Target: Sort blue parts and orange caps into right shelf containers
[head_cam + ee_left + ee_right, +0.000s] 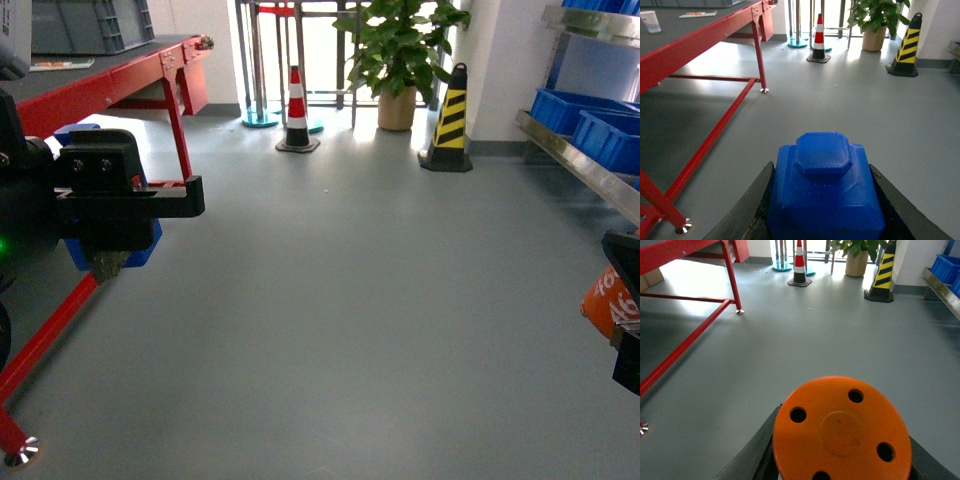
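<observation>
A blue part [825, 190], blocky with a raised octagonal top, is clamped between the black fingers [747, 210] of my left gripper [825, 215]. In the head view this gripper [120, 215] hangs at the left beside the red table, and the blue part [148, 245] peeks out beneath it. My right gripper [840, 460] is shut on an orange cap [840, 432] whose flat top has small holes. At the head view's right edge the orange cap [605, 300] shows white print, held by the right gripper [625, 325]. Blue containers [590, 115] sit on the right shelf [580, 165], well ahead of both grippers.
A red-framed table [110, 80] with a grey crate [90, 25] and a paper cup [650, 21] runs along the left. Ahead stand a red-white cone [297, 110], a yellow-black cone [450, 120] and a potted plant [400, 50]. Grey floor lies between them.
</observation>
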Robot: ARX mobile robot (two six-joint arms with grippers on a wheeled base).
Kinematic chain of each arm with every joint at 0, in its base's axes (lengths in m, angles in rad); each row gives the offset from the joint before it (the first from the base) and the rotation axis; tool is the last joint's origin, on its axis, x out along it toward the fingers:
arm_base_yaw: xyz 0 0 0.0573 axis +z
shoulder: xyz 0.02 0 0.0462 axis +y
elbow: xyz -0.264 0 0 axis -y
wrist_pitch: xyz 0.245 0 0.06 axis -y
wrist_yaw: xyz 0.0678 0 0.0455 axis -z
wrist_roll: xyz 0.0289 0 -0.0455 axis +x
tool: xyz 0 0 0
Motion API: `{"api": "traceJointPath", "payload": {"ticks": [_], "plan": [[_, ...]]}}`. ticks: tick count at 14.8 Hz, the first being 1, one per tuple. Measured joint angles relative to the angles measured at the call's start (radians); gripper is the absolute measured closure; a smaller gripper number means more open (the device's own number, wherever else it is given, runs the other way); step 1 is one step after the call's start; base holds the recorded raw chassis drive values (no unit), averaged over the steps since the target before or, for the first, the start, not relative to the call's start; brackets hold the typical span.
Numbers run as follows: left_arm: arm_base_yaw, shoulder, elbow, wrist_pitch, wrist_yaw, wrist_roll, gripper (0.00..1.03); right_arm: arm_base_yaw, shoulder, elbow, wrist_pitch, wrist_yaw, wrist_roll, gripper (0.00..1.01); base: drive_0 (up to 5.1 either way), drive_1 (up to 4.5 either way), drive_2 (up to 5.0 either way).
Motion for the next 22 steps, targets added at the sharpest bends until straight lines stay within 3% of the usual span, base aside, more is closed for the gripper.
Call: {"api": "traceJointPath", "payload": {"ticks": [4, 7, 22], "plan": [[0.000, 0.000, 0.000, -0.002, 0.001, 0.000, 0.63, 0.000, 0.000, 0.000, -0.003, -0.001, 0.000, 0.57, 0.0, -4.20, 4.2], [-0.001, -0.004, 0.000, -0.003, 0.000, 0.000, 0.63, 0.000, 0.000, -0.001, -0.001, -0.002, 0.000, 0.57, 0.0, 0.00, 0.0], [0.003, -0.004, 0.000, -0.002, 0.000, 0.000, 0.63, 0.000, 0.000, -0.001, -0.001, -0.002, 0.000, 0.57, -1.6, -1.63, -1.6]]}}
